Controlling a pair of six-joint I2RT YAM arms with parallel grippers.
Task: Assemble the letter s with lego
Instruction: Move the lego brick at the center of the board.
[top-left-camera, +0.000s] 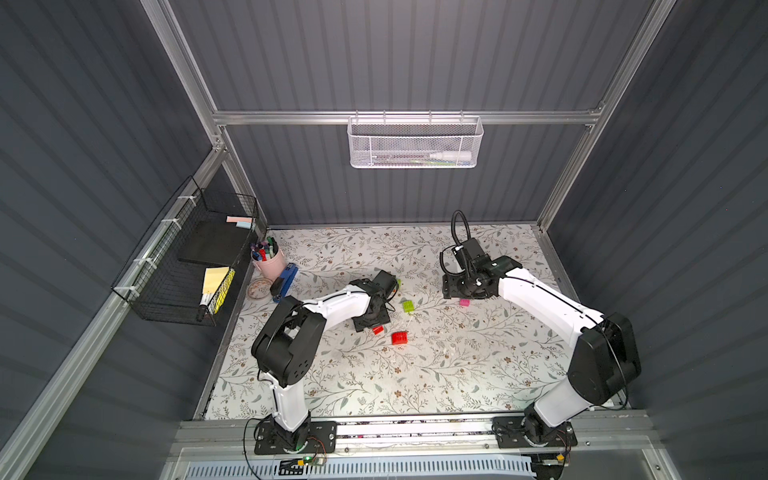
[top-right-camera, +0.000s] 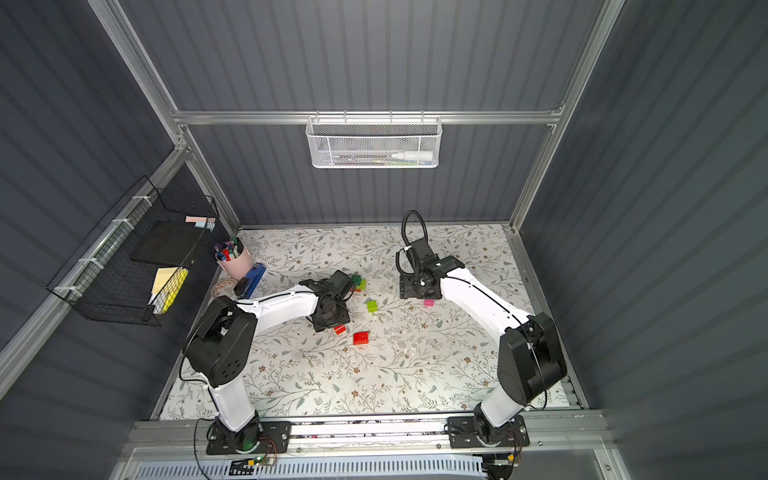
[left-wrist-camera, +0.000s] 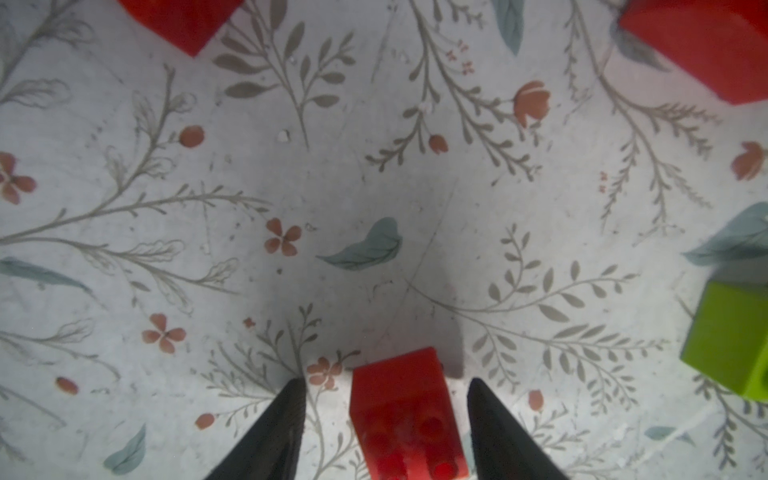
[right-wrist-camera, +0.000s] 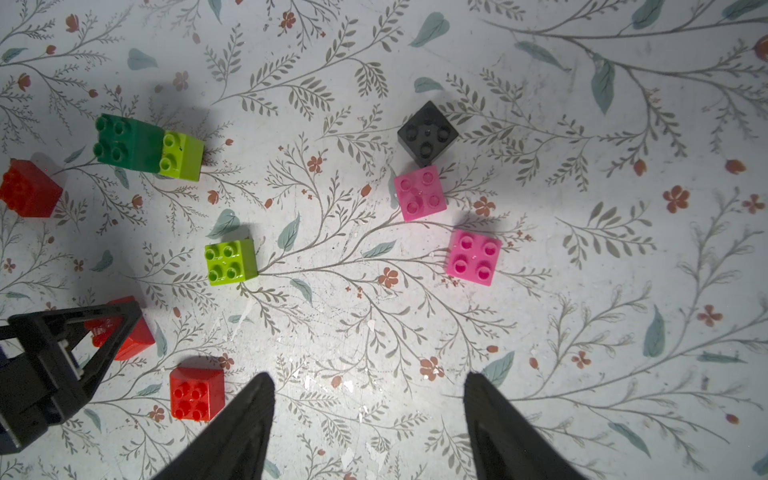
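Observation:
Lego bricks lie scattered on the floral table. My left gripper (left-wrist-camera: 385, 380) is low over the table and open, its fingers either side of a small red brick (left-wrist-camera: 403, 411) with a gap showing on each side. The right wrist view shows that same gripper (right-wrist-camera: 83, 332) over the brick (right-wrist-camera: 131, 336). My right gripper (right-wrist-camera: 369, 376) hovers open with nothing between its fingers. Below it lie a red brick (right-wrist-camera: 197, 392), a lime brick (right-wrist-camera: 230, 262), two pink bricks (right-wrist-camera: 419, 193) (right-wrist-camera: 473, 257), a black brick (right-wrist-camera: 428, 133), a dark green and lime pair (right-wrist-camera: 137, 149) and another red brick (right-wrist-camera: 29, 189).
A pink cup of markers (top-left-camera: 268, 257), a blue stapler (top-left-camera: 284, 282) and a tape roll (top-left-camera: 258, 289) stand at the table's far left. A black wire basket (top-left-camera: 187, 257) hangs on the left wall. A white mesh basket (top-left-camera: 415, 141) hangs on the back wall.

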